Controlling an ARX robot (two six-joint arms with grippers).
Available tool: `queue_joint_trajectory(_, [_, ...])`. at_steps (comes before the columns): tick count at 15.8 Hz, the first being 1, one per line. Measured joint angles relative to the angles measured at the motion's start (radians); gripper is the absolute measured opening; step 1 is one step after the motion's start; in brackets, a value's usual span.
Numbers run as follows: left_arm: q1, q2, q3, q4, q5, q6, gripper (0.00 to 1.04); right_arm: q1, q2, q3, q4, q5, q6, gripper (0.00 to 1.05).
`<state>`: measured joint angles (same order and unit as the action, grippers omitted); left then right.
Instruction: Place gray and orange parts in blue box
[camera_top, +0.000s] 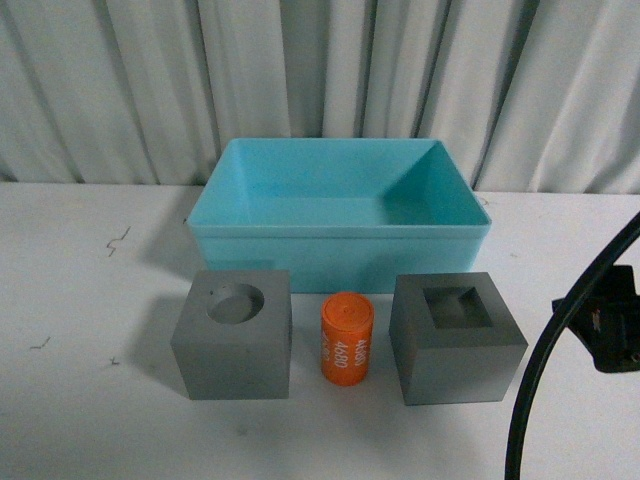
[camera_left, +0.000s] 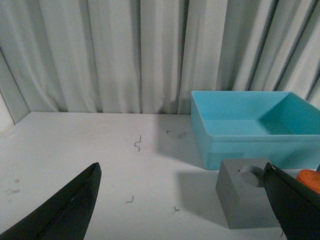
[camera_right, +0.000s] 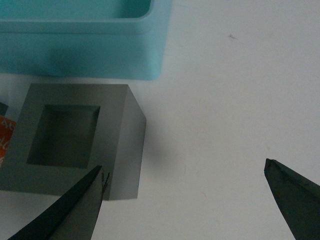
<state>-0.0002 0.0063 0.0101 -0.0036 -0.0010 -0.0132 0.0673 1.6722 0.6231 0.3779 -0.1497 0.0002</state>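
The blue box (camera_top: 340, 225) stands empty at the back of the white table. In front of it, left to right, stand a gray cube with a round recess (camera_top: 233, 335), an orange cylinder with white lettering (camera_top: 346, 337), and a gray cube with a square recess (camera_top: 456, 337). My right gripper (camera_right: 182, 197) is open above bare table, just right of the square-recess cube (camera_right: 75, 140); part of it shows at the front view's right edge (camera_top: 610, 320). My left gripper (camera_left: 182, 200) is open, high, left of the round-recess cube (camera_left: 247, 197); it is out of the front view.
A black cable (camera_top: 545, 370) arcs down at the front right. Gray curtains (camera_top: 320, 70) hang behind the table. Small dark marks (camera_left: 137, 145) dot the table on the left. The blue box also shows in the left wrist view (camera_left: 250, 125) and the right wrist view (camera_right: 85, 50).
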Motion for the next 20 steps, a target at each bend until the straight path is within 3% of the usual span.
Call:
queue_joint_trajectory(11, [0.0,0.0,0.0,0.0,0.0,0.0,0.98,0.146,0.161,0.109,0.006,0.049,0.066,0.98])
queue_joint_trajectory(20, [0.0,0.0,0.0,0.0,0.0,0.0,0.98,0.155,0.239,0.154,0.035,0.082,0.089,0.98])
